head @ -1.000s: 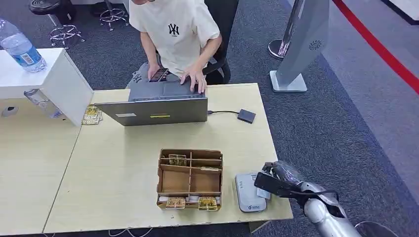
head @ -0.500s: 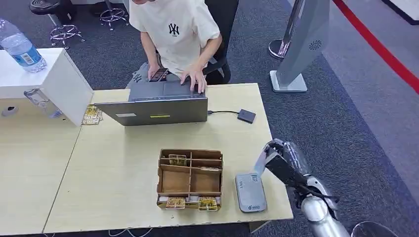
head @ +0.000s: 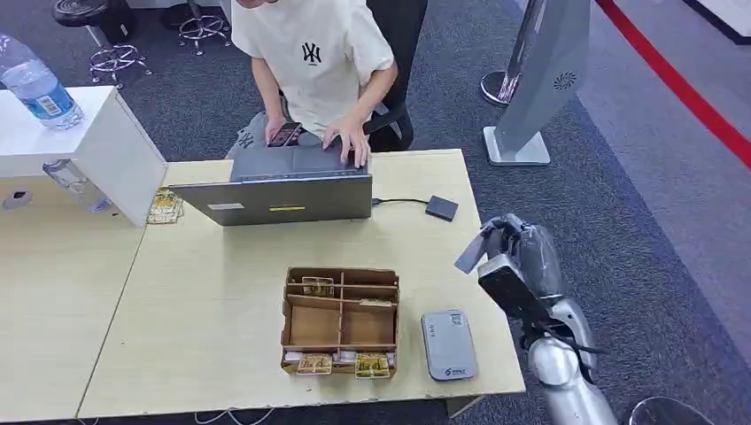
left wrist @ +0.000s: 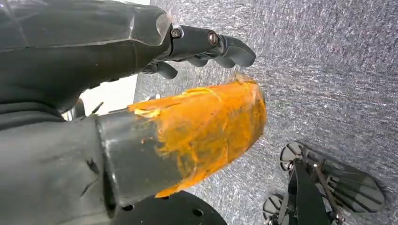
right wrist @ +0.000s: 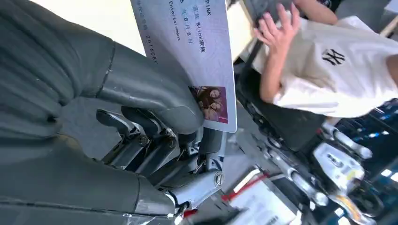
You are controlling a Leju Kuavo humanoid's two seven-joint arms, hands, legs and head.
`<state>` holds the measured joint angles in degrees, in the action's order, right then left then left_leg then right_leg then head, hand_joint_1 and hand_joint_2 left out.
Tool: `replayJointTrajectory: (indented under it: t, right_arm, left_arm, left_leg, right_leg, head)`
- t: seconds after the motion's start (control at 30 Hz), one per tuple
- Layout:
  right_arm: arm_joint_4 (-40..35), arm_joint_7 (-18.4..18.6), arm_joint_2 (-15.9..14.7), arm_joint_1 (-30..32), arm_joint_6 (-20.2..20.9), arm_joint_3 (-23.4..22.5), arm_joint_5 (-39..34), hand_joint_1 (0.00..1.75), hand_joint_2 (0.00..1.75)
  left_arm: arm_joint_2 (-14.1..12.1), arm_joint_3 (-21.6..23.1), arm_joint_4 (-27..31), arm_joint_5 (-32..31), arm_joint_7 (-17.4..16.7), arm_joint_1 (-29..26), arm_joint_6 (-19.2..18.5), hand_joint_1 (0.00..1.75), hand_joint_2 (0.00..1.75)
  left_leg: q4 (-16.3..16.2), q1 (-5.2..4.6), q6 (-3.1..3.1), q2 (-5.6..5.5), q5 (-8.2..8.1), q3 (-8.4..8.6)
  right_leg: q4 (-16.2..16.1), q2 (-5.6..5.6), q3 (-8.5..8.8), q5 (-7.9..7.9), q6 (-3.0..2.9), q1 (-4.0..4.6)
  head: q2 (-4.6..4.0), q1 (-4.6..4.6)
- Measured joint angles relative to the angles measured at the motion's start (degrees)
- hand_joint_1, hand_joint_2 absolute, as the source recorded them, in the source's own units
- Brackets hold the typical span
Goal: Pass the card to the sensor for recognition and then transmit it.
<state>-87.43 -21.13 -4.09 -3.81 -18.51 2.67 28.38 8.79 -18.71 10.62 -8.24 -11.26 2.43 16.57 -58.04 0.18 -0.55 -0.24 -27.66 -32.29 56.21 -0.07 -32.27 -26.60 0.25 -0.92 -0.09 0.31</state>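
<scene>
Card [right wrist: 197,51]: pale, printed text lines, small photo near one corner. Pinched between thumb and fingers of right hand [head: 514,261], sticking out past thumb, raised above table's [head: 204,301] right edge, well apart from grey sensor [head: 448,344] lying flat beside cardboard box [head: 341,320]. Left hand [left wrist: 141,93] holds nothing, fingers loosely curled over carpet.

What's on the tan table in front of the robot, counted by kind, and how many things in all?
Laptop: 1
Divided cardboard box: 1
Grey card sensor: 1
Small dark cabled device: 1
Stack of gold card packets: 1
Total: 5
The card is not counted; the right hand holds it above the table's edge.
</scene>
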Motion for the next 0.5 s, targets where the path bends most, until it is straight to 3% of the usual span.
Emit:
replayJointTrajectory:
  t: [0.13, 0.17, 0.3, 0.5]
  right_arm:
    - [0.5, 0.6, 2.6, -5.3, -5.7, 3.4, 9.9, 1.75, 1.75]
    - [2.8, 2.2, 3.5, -10.7, -8.1, 7.3, 15.1, 1.75, 1.75]
    - [7.5, 4.3, 5.1, -18.3, -9.6, 12.5, 17.9, 1.75, 1.75]
    - [13.5, 6.7, 7.3, -25.8, -13.0, 15.5, 21.4, 1.75, 1.75]
  left_arm:
    - [-0.1, 0.0, 0.0, -2.6, -0.4, 0.1, -0.4, 0.0, 0.0]
    - [-0.2, 0.0, 0.0, -4.3, -0.7, 0.2, -0.9, 0.0, 0.0]
    - [-0.5, 0.2, 0.0, -5.8, -0.8, 0.5, -1.4, 0.0, 0.0]
    - [-0.6, 0.6, 0.0, -7.7, -1.1, 0.7, -2.2, 0.0, 0.0]
  left_leg:
    - [0.0, 0.01, 0.01, 0.03, 0.01, -0.01]
    - [0.0, 0.01, 0.03, 0.12, 0.03, 0.05]
    - [0.0, 0.02, 0.05, 0.1, 0.07, 0.06]
    - [0.0, 0.02, 0.05, 0.08, 0.07, 0.06]
  right_leg:
    - [0.1, 0.02, 0.01, 0.01, -0.01, 0.0]
    - [0.1, 0.12, 0.0, 0.02, -0.02, 0.0]
    - [0.1, 0.1, 0.0, 0.03, -0.03, 0.01]
    - [0.1, 0.09, -0.01, 0.02, -0.03, 0.01]
  head:
    - [0.0, 0.0]
    - [0.0, 0.0]
    - [0.0, 0.0]
    - [0.0, 0.02]
